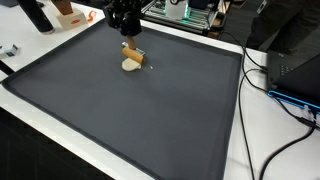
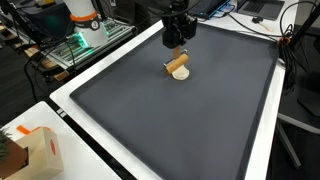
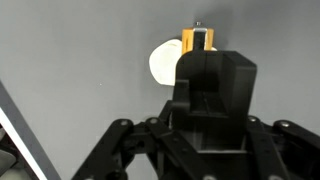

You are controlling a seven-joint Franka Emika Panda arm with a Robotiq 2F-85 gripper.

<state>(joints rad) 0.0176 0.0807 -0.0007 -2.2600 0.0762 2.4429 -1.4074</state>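
Note:
A short tan cylinder [image 1: 134, 53] leans on a cream round piece [image 1: 129, 66] on the dark grey mat [image 1: 150, 110]. Both exterior views show the pair, the cylinder [image 2: 177, 64] lying above the cream piece [image 2: 181, 74]. My black gripper [image 1: 128, 35] hangs just over them, its fingertips close to the cylinder's top [image 2: 177, 42]. In the wrist view the gripper's black fingers fill the middle. Beyond them an orange end [image 3: 198, 39] and the cream piece [image 3: 162, 64] show. The fingers hold the tan handle that rises from the cylinder.
The mat lies on a white table [image 1: 240, 130]. Cables and a black box [image 1: 300, 70] sit past the mat's edge. A cardboard box [image 2: 40, 150] stands at a table corner. Electronics [image 2: 85, 30] line the back edge.

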